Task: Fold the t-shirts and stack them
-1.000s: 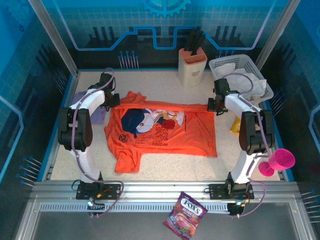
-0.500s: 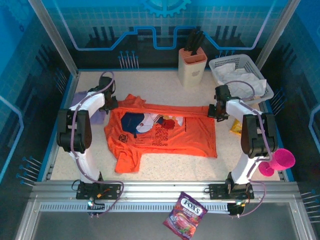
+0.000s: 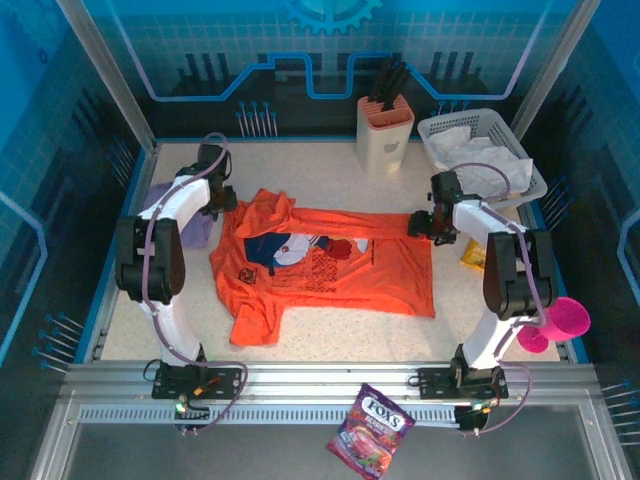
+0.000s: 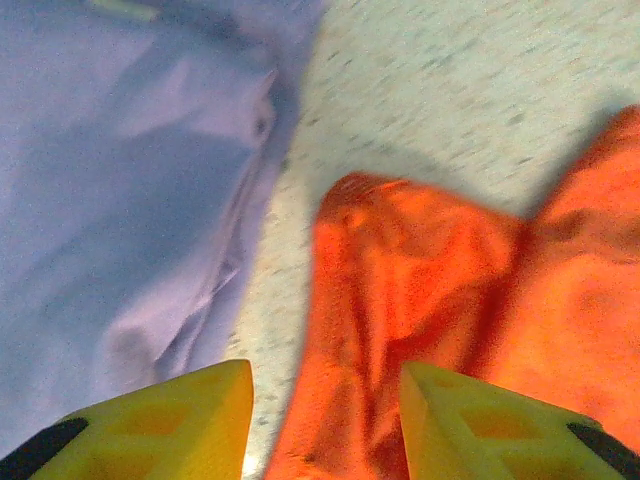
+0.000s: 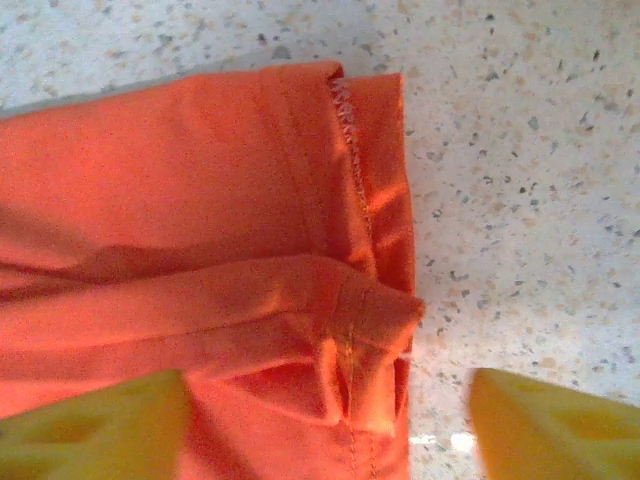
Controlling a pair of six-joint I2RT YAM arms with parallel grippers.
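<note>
A pale purple t-shirt (image 3: 196, 228) is seen folded flat at the left edge of the table (image 3: 320, 170), partly hidden behind the left arm. Just to its right, the left pincer (image 3: 222, 196) is held over the upper left corner of the orange t-shirt (image 3: 340, 270). In the left wrist view its yellow fingers (image 4: 170, 420) are shown apart at the bottom edge. Rumpled orange cloth and a strip of bare table are seen in the gap, and nothing is clamped. In that view the purple cloth is spread over the left half of the frame and kept apart from the orange cloth by speckled table.

The orange t-shirt is laid across the middle of the table. Its far edge is turned over into a band along the top, a bunched lump is raised at its upper left, and one sleeve is left sticking out at the lower left. A dark blue and white print is shown left of its centre.

A candy bag (image 3: 370, 432) is seen on the metal rail at the bottom centre, and a cream knife block (image 3: 385, 130) at the back.

The right pincer (image 3: 421, 222) is placed at the upper right corner of the orange t-shirt. In the right wrist view its fingers (image 5: 90, 425) are spread wide at the bottom corners. The folded, stitched corner lies between them and is not gripped.

Further right, a white basket (image 3: 430, 127) with pale cloth is set at the upper right, and a pink cup (image 3: 562, 322) is seen at the lower right.
</note>
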